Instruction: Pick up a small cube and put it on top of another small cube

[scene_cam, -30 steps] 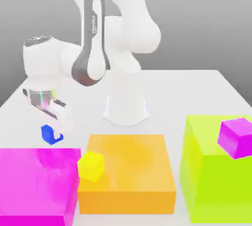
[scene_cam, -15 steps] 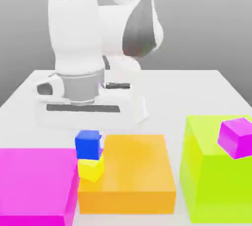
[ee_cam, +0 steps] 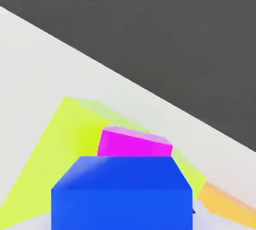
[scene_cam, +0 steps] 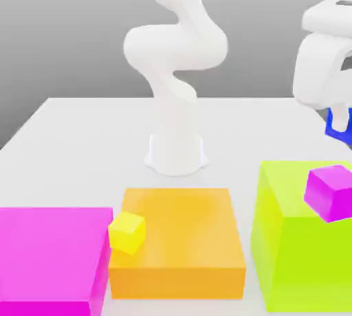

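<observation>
I see smooth matte finish on the blue cube, purple cube and lime block; arm glossy white plastic; surface flat matte white.

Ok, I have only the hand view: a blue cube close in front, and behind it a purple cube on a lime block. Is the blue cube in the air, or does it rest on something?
Observer: In the air. In the exterior view the tiny blue cube hangs in the gripper, clear of the small purple cube and higher in the picture.
Operator: Is there another small cube that I could confuse with these?
Observer: Yes, a small yellow cube, at the orange block's edge on the exterior view's left.
Operator: What is next to it?
Observer: A big magenta block, on the yellow cube's other side.
</observation>
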Controlling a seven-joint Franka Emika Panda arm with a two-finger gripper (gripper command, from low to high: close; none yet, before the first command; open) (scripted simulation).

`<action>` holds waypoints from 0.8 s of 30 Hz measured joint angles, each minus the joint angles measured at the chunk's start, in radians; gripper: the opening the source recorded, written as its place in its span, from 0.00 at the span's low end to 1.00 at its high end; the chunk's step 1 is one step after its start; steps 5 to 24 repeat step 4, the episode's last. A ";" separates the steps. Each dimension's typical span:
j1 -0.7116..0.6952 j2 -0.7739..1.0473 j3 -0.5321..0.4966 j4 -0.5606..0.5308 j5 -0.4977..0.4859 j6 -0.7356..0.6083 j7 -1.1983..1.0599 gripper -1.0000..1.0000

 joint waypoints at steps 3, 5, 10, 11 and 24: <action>0.000 0.012 0.001 -0.017 -0.005 0.028 0.003 1.00; 0.000 0.012 0.001 -0.017 -0.005 0.028 0.003 1.00; 0.000 0.012 0.001 -0.017 -0.005 0.028 0.003 1.00; 0.000 0.012 0.001 -0.017 -0.005 0.028 0.003 1.00; 0.000 0.012 0.001 -0.017 -0.005 0.028 0.003 1.00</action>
